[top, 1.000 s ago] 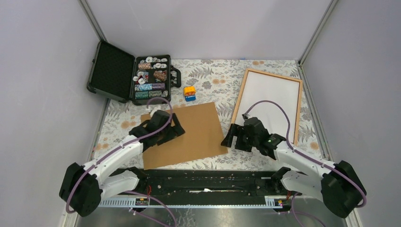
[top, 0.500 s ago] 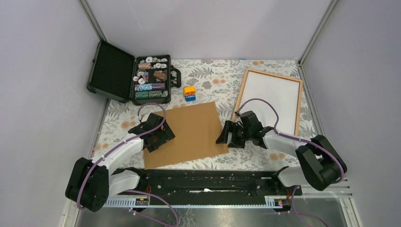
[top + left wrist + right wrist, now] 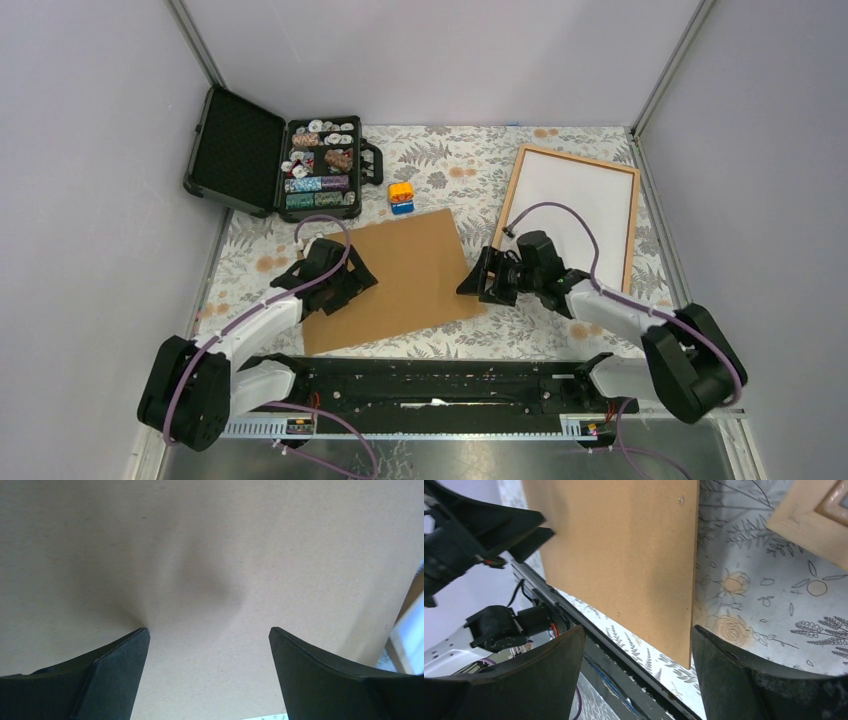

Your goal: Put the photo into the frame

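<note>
The left hand [image 3: 350,284] hangs low over the left edge of the brown board [image 3: 405,270]. Its fingers [image 3: 115,665] stand wide apart with nothing between them, and its wrist view shows only bare board under them. The right hand [image 3: 478,284] is at the board's right edge, close to its near right corner. It too is wide open and holds nothing. In its wrist view the board's edge runs up between the two fingers [image 3: 734,675], and one small round mark sits near that edge.

The board lies flat and slightly askew on the desk [image 3: 455,165], in the middle, close to the near edge. The desk has a pale cover printed with leaves and flowers.

The frame [image 3: 580,159] lies flat by the far right corner, only a narrow gap from the board and tilted a little against the desk's right edge. Neither hand touches it. Inside its light wooden moulding lies a plain white sheet, which appears to be the photo [image 3: 580,210] back up; no print shows.

By the far left corner an open black case [image 3: 225,150] holds rows of chips [image 3: 320,165], its lid lying out past the left edge. Any marking on the chips is too small to read. Between case and board stands a small block [image 3: 401,196] coloured orange, yellow and blue, with no lettering that can be made out.
</note>
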Robot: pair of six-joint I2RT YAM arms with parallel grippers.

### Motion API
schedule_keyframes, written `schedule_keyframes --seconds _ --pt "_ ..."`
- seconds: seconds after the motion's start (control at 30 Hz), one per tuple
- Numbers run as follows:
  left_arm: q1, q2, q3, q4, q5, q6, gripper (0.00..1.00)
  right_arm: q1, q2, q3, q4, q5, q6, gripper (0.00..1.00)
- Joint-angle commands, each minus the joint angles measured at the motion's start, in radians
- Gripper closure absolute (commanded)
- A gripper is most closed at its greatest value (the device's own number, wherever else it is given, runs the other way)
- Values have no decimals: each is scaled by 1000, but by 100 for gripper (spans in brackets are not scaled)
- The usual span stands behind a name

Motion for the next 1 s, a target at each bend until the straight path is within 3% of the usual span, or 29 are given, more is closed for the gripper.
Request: schedule_keyframes --seconds 0.0,0.33,0.53,0.67,0.77,0.97 --pt "-22 50 -44 51 148 -43 5 9 -121 27 44 -16 24 17" --pt "-134 169 32 110 148 -74 5 3 -223 -10 -92 144 -40 15" --pt "-153 194 53 112 139 -58 5 -10 -229 36 -296 267 -147 13" --pt "-153 109 98 20 71 30 4 -13 -200 48 -338 292 -198 12" --pt "-145 32 147 -108 -62 71 1 -13 -161 60 -338 276 -224 12" --pt "-12 -2 201 -343 -249 52 1 -13 -96 76 -289 233 -248 11"
